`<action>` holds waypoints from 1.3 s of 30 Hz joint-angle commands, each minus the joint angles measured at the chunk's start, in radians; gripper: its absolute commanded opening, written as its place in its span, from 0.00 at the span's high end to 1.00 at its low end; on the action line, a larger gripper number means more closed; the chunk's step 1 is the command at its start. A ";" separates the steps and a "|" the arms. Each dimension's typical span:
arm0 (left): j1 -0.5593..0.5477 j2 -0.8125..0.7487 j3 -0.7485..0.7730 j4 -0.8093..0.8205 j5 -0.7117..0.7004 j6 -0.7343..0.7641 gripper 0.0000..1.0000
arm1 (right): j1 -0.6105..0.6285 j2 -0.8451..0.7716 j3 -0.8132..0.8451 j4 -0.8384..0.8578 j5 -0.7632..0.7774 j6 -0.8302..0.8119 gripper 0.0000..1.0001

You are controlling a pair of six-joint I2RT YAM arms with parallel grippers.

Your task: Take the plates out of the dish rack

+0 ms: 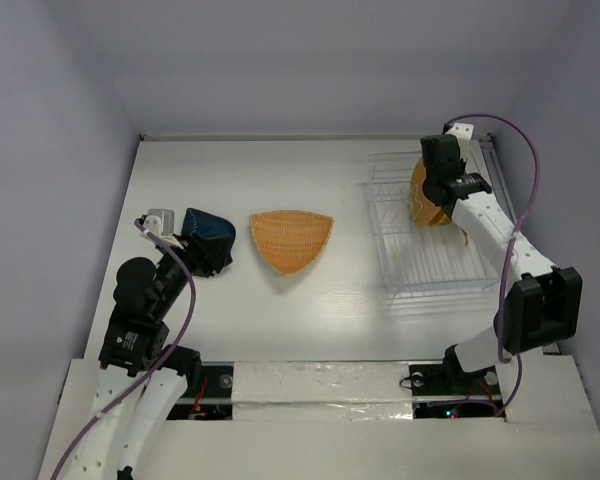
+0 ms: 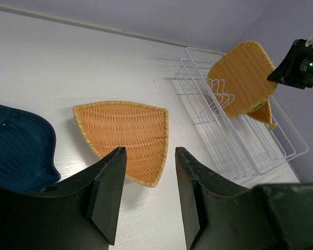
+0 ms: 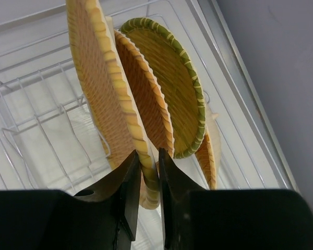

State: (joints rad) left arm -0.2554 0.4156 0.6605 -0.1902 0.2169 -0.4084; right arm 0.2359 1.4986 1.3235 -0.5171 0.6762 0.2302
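Note:
The white wire dish rack (image 1: 430, 262) stands at the right, with several woven plates upright in it. My right gripper (image 3: 146, 156) is shut on the rim of the large orange-yellow plate (image 3: 96, 88), the frontmost one. Behind it stand a second woven plate (image 3: 146, 99) and a green-rimmed round one (image 3: 175, 78). The leaf-shaped plate (image 1: 291, 240) lies flat mid-table. The dark blue dish (image 2: 15, 146) rests on the table at the left. My left gripper (image 2: 148, 156) hovers open beside the dish, with nothing between its fingers.
The rack (image 2: 250, 151) sits close to the right wall and the table's back edge. Pale lavender walls enclose the table on the left, back and right. The right arm's purple cable (image 1: 525, 200) loops above the rack.

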 commanded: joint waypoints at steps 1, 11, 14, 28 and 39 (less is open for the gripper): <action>0.004 -0.008 -0.009 0.055 0.009 0.002 0.61 | -0.007 -0.043 0.092 0.005 0.040 -0.020 1.00; 0.004 -0.006 -0.010 0.055 0.009 0.000 0.61 | -0.007 -0.149 0.115 0.008 -0.004 -0.051 1.00; 0.004 -0.005 -0.010 0.055 0.009 0.000 0.61 | -0.007 -0.187 0.123 0.000 -0.006 -0.045 1.00; 0.013 0.006 -0.012 0.058 0.012 0.000 0.61 | -0.007 -0.383 0.122 0.038 -0.283 0.024 1.00; 0.022 0.011 -0.013 0.060 0.015 -0.003 0.61 | -0.007 -0.466 -0.088 0.375 -0.757 0.285 1.00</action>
State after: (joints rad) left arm -0.2443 0.4179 0.6605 -0.1898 0.2180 -0.4088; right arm 0.2333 1.0668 1.2770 -0.4355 0.1616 0.3744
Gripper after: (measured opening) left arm 0.393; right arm 0.185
